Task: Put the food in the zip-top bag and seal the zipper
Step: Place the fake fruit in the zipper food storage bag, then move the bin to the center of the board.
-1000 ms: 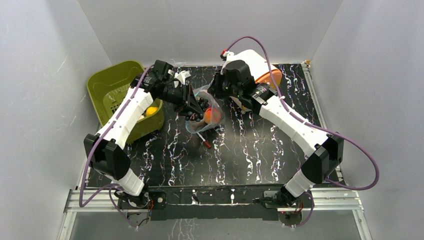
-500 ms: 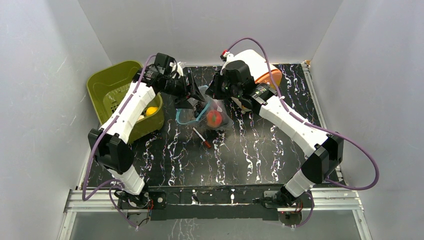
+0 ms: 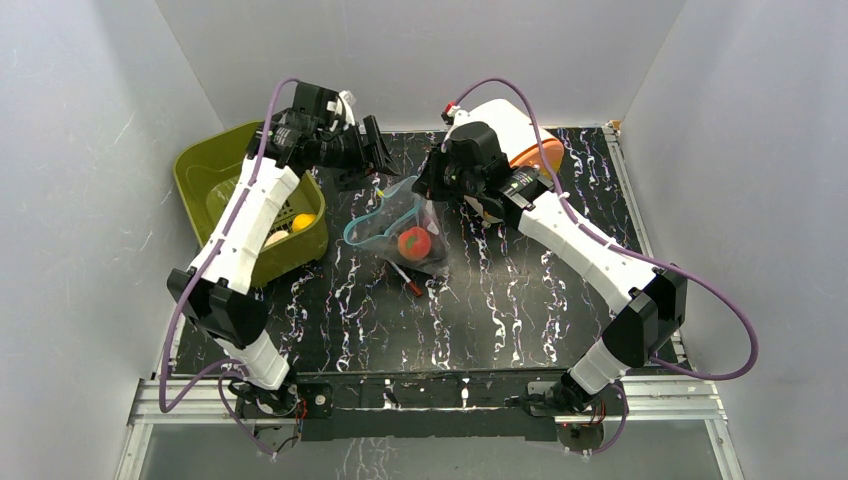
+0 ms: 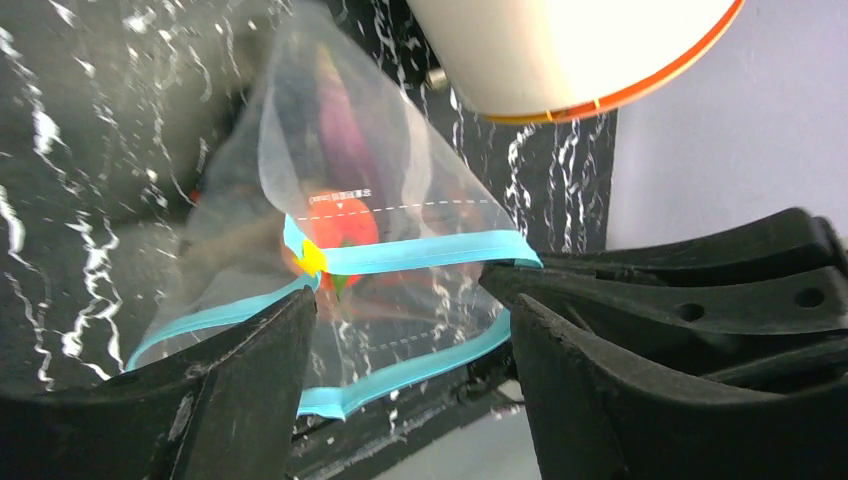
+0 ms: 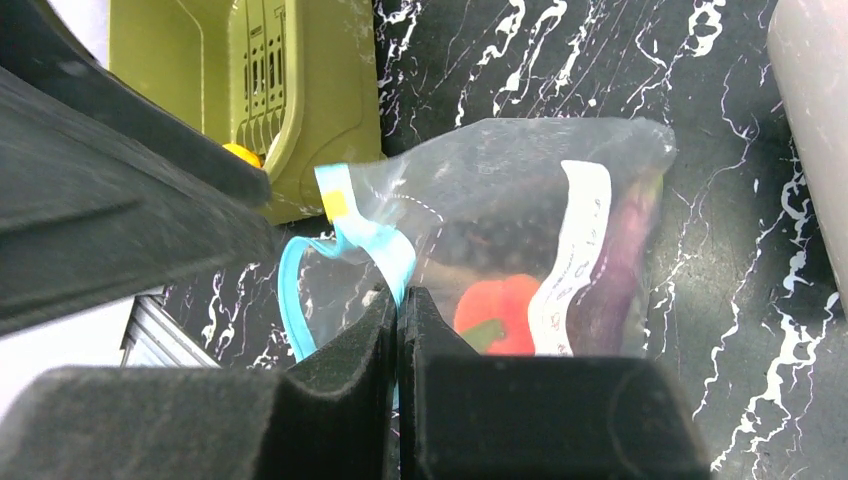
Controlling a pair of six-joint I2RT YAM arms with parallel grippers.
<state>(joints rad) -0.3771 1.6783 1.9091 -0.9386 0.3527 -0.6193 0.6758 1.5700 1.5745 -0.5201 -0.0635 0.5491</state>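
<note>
The right fingers are pressed shut on the bag. They pinch its teal zipper at 1 end and hold that corner up above the table. The mouth gapes open. Inside are a red-green peach, a purple piece and a dark cluster. The left fingers stand wide with nothing in them, behind the bag and apart from it. A pen lies just in front of the bag, and a yellow fruit sits in the green basket.
</note>
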